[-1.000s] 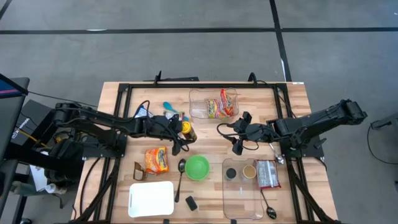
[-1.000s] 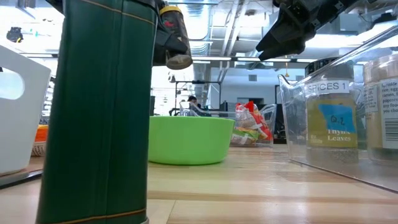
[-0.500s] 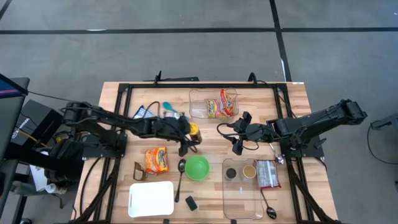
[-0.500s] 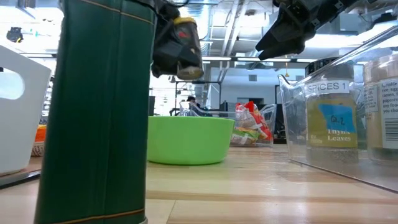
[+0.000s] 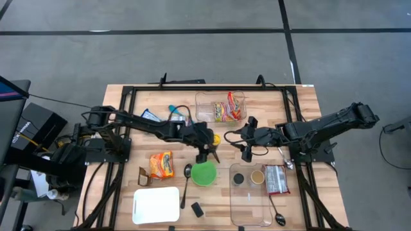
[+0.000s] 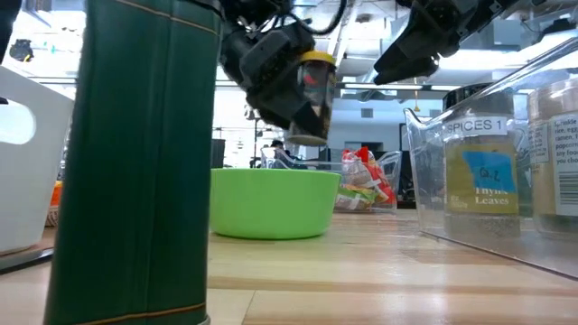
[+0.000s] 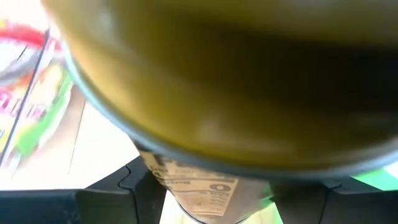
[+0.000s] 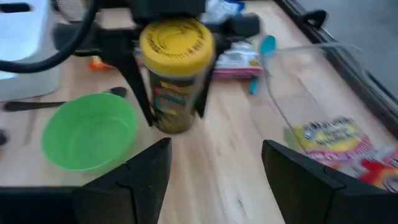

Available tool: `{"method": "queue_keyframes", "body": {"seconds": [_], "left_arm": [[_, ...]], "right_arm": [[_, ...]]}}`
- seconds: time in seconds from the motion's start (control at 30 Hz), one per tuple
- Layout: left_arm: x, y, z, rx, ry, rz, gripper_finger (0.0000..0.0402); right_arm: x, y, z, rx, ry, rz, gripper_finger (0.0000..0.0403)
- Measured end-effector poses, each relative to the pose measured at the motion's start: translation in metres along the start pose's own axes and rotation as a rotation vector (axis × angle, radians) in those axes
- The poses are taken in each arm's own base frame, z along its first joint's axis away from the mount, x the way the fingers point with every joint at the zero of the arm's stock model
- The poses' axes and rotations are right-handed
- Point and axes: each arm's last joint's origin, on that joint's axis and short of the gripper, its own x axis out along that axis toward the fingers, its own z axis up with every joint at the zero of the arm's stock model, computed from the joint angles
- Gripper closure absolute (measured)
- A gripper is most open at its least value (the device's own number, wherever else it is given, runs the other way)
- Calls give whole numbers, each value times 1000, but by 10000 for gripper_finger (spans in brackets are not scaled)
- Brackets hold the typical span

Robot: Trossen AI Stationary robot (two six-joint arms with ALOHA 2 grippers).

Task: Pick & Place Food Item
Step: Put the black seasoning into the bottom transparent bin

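Note:
A jar with a yellow lid [image 8: 174, 81] hangs in the air by the far right rim of the green bowl [image 5: 203, 173], with my left gripper [image 5: 207, 146] shut on it. The low view shows the jar [image 6: 310, 97] above the bowl [image 6: 271, 203], slightly tilted. In the left wrist view the lid and label [image 7: 193, 186] fill the picture. To the jar's right, my right gripper [image 5: 246, 149] stands open in the air with nothing between its fingers [image 8: 143, 177]. My left gripper pinches the jar's body [image 8: 163, 102] below the lid between its two fingers [image 8: 138, 93], one on each side. The fingers slant down from the table's left. The jar is lifted clear of the table, lid up and a little tilted.
A clear box with noodle packets [image 5: 221, 106] stands at the far middle, a clear spice bin [image 5: 250, 192] at the near right. A noodle packet [image 5: 162, 165], a spoon [image 5: 187, 183] and a white tray [image 5: 156, 204] lie left of the bowl. A dark green can [image 6: 135, 162] blocks the low view's left.
My left gripper has carried the jar toward the table's right edge, from left of the bowl to its far right rim, sinking a little and rolling. The jar has stayed lifted clear in the hold.

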Motion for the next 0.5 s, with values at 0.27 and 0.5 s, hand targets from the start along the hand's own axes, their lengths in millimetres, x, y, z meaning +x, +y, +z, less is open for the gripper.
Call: {"method": "queue_keyframes", "body": {"seconds": [0.27,0.5], "left_arm": [[3,-1,7,46,-20,-29,175],[3,-1,7,46,-22,-29,176]], "right_arm": [[0,2,4,-6,-31,53,159],[0,2,7,9,-64,58,159]]}}
